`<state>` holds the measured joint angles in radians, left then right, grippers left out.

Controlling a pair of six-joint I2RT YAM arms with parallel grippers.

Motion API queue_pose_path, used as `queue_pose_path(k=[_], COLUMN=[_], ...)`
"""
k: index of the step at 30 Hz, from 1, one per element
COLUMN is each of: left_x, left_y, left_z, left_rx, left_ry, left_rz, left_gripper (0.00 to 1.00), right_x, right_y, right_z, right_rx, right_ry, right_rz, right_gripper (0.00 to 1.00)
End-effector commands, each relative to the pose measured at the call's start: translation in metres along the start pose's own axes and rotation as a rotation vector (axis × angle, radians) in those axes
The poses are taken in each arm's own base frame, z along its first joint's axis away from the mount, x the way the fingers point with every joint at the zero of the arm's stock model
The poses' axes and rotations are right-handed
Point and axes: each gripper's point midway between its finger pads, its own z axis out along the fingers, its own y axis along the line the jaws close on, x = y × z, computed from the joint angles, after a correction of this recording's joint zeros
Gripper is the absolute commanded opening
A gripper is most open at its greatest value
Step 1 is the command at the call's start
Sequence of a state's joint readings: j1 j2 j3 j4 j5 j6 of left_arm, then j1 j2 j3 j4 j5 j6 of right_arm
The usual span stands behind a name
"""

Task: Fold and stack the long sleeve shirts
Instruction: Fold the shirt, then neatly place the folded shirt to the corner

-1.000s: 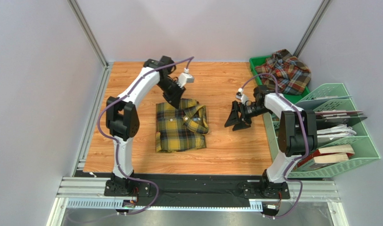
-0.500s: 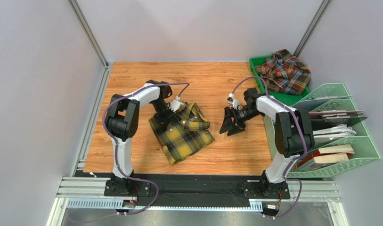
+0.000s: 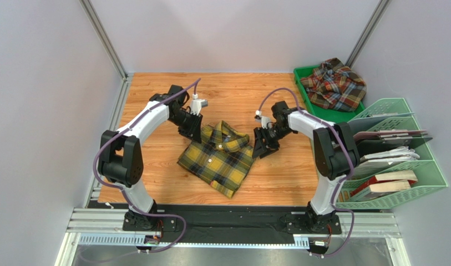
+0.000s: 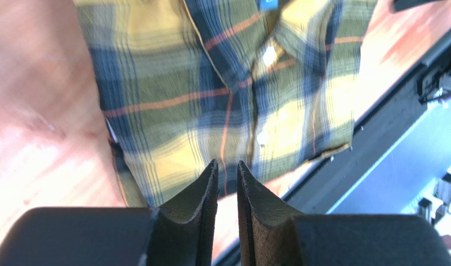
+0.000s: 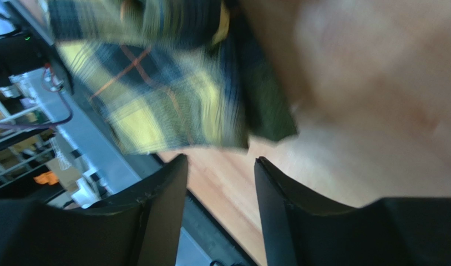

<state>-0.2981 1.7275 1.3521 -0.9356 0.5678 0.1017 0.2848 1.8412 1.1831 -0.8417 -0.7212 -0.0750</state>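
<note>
Left gripper (image 4: 227,163) barely parted and empty, yellow shirt (image 3: 219,160) just ahead. Right gripper (image 5: 219,160) spread, empty, beside its collar. Red shirt (image 3: 334,84) heaped in tray (image 3: 300,76), beyond the right gripper.

Wooden table (image 3: 277,177): yellow shirt (image 3: 216,160), green tray (image 3: 299,77)

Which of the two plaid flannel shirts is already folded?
The yellow and black check flannel shirt, lying folded on the wooden table; the rust-red check shirt sits crumpled in the green plastic tray.

A blurred yellow plaid shirt (image 5: 155,94) lies on table (image 5: 366,100); right gripper (image 5: 221,160) parted nearby.
</note>
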Motion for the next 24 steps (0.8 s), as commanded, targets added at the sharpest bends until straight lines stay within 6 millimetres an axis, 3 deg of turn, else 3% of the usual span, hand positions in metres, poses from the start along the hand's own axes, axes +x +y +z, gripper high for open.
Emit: queue_pose_path(k=[1, 6, 8, 10, 12, 15, 17, 18, 19, 20, 21, 22, 23, 24], left_x=[-0.017, -0.018, -0.018, -0.022, -0.04, -0.043, -0.043, -0.053, -0.064, -0.065, -0.072, -0.072, -0.069, -0.066], left_y=[0.001, 0.044, 0.067, 0.073, 0.082, 0.086, 0.089, 0.092, 0.084, 0.08, 0.072, 0.047, 0.035, 0.026], left_z=[0.02, 0.051, 0.059, 0.064, 0.058, 0.052, 0.036, 0.028, 0.003, -0.006, -0.016, -0.028, -0.031, -0.039], left_rx=[0.045, -0.038, -0.069, -0.037, -0.098, -0.113, -0.131, -0.145, -0.17, -0.189, -0.2, -0.212, -0.233, -0.279], left_ry=[-0.021, 0.051, 0.063, 0.072, 0.041, 0.039, -0.002, -0.062, -0.14, -0.171, -0.216, -0.245, -0.238, -0.237], left_rz=[0.007, -0.046, -0.079, -0.077, -0.084, -0.102, -0.126, -0.121, -0.086, -0.056, 0.022, 0.108, 0.159, 0.229], left_gripper=[0.22, 0.17, 0.14, 0.11, 0.08, 0.08, 0.11, 0.23, 0.31, 0.39, 0.5, 0.56, 0.63, 0.8], right_x=[-0.047, -0.069, -0.08, -0.087, -0.102, -0.118, -0.123, -0.13, -0.13, -0.134, -0.136, -0.135, -0.139, -0.137], right_y=[-0.014, -0.042, -0.05, -0.058, -0.06, -0.058, -0.059, -0.055, -0.046, -0.036, -0.028, -0.022, -0.008, -0.006], right_z=[0.015, 0.03, 0.035, 0.04, 0.04, 0.042, 0.042, 0.038, 0.035, 0.026, 0.017, 0.009, -0.011, -0.022], right_rx=[0.093, 0.188, 0.207, 0.228, 0.244, 0.247, 0.262, 0.258, 0.22, 0.21, 0.192, 0.178, 0.168, 0.153], right_ry=[-0.07, -0.076, -0.091, -0.096, -0.135, -0.168, -0.177, -0.194, -0.192, -0.213, -0.232, -0.246, -0.292, -0.311], right_rz=[-0.081, -0.083, -0.088, -0.084, -0.092, -0.108, -0.12, -0.131, -0.138, -0.159, -0.172, -0.177, -0.199, -0.181], right_gripper=[0.4, 0.14, 0.11, 0.1, 0.09, 0.08, 0.09, 0.16, 0.21, 0.27, 0.43, 0.5, 0.56, 0.68])
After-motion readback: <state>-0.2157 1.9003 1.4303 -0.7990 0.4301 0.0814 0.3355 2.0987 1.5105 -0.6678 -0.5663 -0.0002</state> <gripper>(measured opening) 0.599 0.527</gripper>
